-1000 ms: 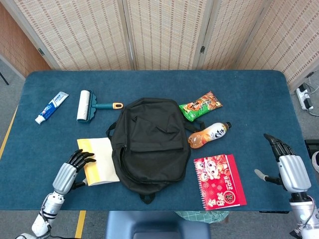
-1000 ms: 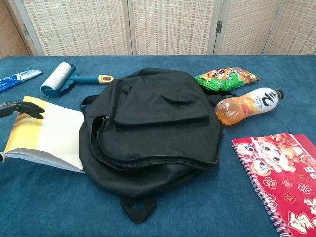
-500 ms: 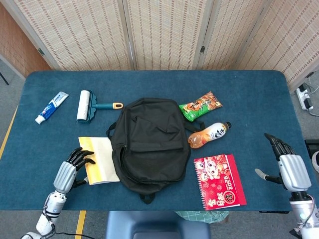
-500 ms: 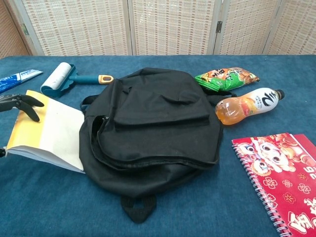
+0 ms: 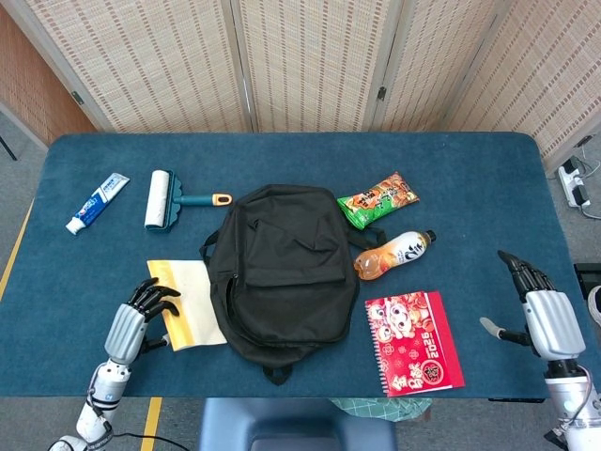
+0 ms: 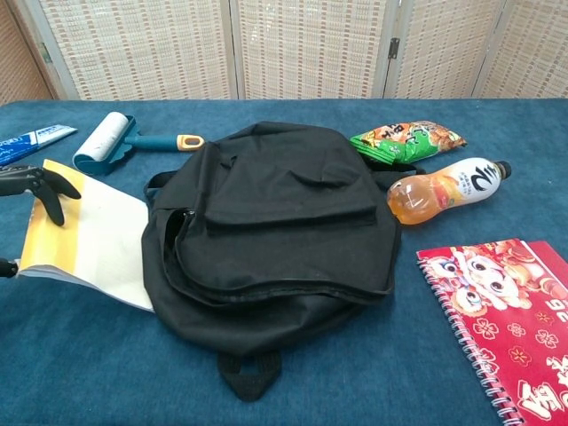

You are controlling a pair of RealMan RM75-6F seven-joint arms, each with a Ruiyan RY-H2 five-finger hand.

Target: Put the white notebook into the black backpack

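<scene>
The white notebook (image 5: 192, 301) (image 6: 89, 240), with a yellow band along its outer side, lies left of the black backpack (image 5: 282, 268) (image 6: 275, 222). Its right edge lies against the backpack's open left side. My left hand (image 5: 131, 319) (image 6: 35, 186) holds the notebook's outer edge, fingers on top and thumb beneath. That edge is lifted off the table, so the pages show. My right hand (image 5: 545, 315) hovers open at the table's far right, away from everything. It does not show in the chest view.
A toothpaste tube (image 5: 97, 202) and a lint roller (image 5: 164, 199) lie behind the notebook. A snack bag (image 5: 377, 199), an orange drink bottle (image 5: 394, 254) and a red spiral calendar (image 5: 413, 340) sit right of the backpack. The table's front edge is close to both hands.
The notebook is still beside the backpack, its outer edge raised a little by my left hand. The right hand has barely moved.
</scene>
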